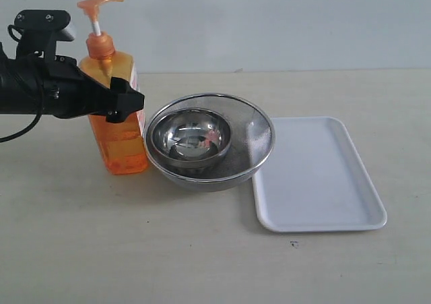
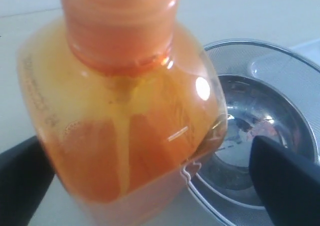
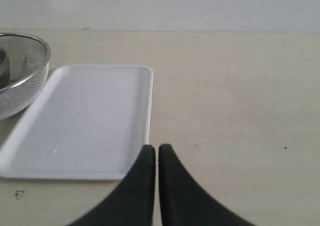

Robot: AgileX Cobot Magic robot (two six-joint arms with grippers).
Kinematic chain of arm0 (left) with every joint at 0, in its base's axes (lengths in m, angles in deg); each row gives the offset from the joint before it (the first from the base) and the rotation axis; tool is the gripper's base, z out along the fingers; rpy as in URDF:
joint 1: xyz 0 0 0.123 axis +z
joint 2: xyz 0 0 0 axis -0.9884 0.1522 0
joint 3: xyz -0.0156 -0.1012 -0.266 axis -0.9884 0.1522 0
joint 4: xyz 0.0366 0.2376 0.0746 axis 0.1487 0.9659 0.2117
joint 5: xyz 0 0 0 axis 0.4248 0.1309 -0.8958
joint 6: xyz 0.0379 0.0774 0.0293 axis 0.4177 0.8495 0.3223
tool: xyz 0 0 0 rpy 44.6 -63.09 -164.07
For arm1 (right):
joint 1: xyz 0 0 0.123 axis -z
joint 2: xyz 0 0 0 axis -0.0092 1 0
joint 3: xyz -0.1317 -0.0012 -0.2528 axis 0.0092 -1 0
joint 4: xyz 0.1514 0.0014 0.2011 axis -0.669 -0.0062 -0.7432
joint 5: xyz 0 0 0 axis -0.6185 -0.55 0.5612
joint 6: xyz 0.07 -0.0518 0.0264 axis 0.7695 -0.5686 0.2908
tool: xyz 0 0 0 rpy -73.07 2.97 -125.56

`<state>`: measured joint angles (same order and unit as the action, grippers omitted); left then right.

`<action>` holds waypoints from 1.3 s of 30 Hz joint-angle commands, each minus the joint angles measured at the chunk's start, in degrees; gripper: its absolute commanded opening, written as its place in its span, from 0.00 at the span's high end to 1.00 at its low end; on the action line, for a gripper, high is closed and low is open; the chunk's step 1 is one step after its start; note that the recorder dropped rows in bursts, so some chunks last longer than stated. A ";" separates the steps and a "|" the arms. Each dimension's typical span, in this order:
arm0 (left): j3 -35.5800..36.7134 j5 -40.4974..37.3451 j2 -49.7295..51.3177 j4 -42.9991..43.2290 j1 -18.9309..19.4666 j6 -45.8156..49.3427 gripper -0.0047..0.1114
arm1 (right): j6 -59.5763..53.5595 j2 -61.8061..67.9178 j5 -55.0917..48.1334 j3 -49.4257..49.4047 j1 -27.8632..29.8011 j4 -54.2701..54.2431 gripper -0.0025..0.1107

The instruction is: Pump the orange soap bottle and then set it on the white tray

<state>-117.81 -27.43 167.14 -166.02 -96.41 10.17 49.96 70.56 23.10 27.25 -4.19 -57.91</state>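
Note:
The orange soap bottle (image 1: 122,149) stands upright on the table, just left of the steel bowls, with its pump head (image 1: 100,5) raised. My left gripper (image 1: 124,96) reaches in from the left and straddles the bottle's upper body. It is open. In the left wrist view the bottle (image 2: 125,136) fills the space between the jaws, and a gap shows beside the right finger (image 2: 287,181). The white tray (image 1: 316,176) lies flat to the right of the bowls, with nothing on it. My right gripper (image 3: 157,148) is shut and empty, hovering by the tray's (image 3: 85,121) corner. It is out of the exterior view.
Two nested steel bowls (image 1: 209,139) sit between the bottle and the tray, the mesh outer rim (image 2: 260,50) close to the bottle's side. Bare beige table lies in front of them and right of the tray. A pale wall backs the table.

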 commanded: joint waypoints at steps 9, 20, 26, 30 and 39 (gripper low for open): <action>-0.45 -7.11 0.04 -0.35 -0.24 -0.61 0.12 | -0.13 -0.29 0.17 0.00 0.15 0.01 0.98; -0.45 -7.11 0.04 -0.35 -0.24 -0.61 0.12 | -0.13 -0.29 0.17 0.00 0.15 0.01 0.98; -0.45 -7.11 0.04 -0.35 -0.24 -0.61 0.12 | -0.13 -0.29 0.17 0.00 0.15 0.01 0.98; -0.45 -6.72 0.04 -0.35 -0.24 -0.45 0.12 | -0.99 -0.29 0.19 0.00 0.15 0.49 0.98; -0.45 -6.62 0.04 -0.35 -0.24 -0.45 0.12 | -0.88 -0.29 5.65 0.00 0.15 0.88 0.98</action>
<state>-117.97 -32.84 167.14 -166.27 -96.41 9.81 49.54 70.56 24.07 27.25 -4.19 -57.41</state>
